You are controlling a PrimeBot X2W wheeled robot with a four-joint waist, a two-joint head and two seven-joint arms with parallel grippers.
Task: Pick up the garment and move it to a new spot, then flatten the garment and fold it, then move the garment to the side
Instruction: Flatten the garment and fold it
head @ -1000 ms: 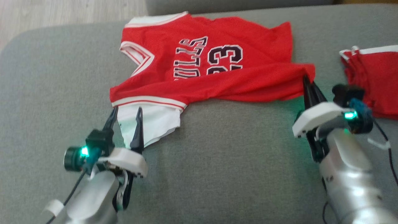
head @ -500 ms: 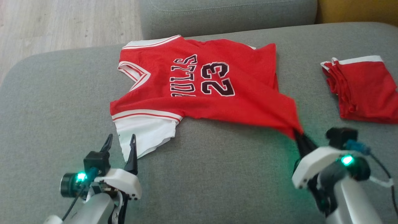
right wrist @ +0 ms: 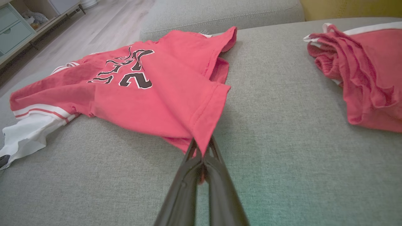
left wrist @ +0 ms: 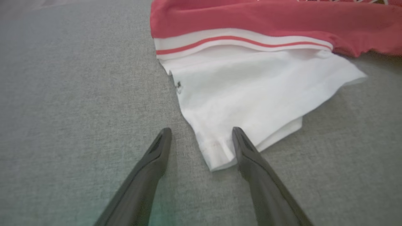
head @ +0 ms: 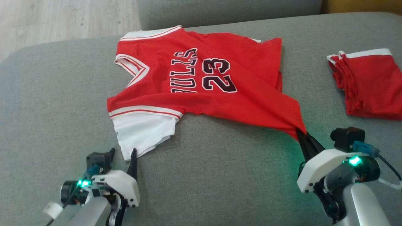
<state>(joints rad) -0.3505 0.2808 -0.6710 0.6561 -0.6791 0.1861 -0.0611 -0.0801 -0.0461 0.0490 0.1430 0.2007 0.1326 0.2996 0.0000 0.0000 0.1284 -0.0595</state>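
Flattening needs two held corners: your left gripper (head: 123,152) gapes astride the white sleeve (left wrist: 251,94) tip of the jersey (head: 201,78), so close there; your right gripper (head: 299,133) pinches the jersey's hem corner (right wrist: 209,125). Draw it taut over the sofa seat (head: 220,179).

Bare sofa cushion (head: 220,175) lies open between my left end effector (head: 123,152) and right end effector (head: 299,132) and left of the jersey (head: 201,75), while a folded red garment (head: 370,84) blocks the far right beyond a clear strip.
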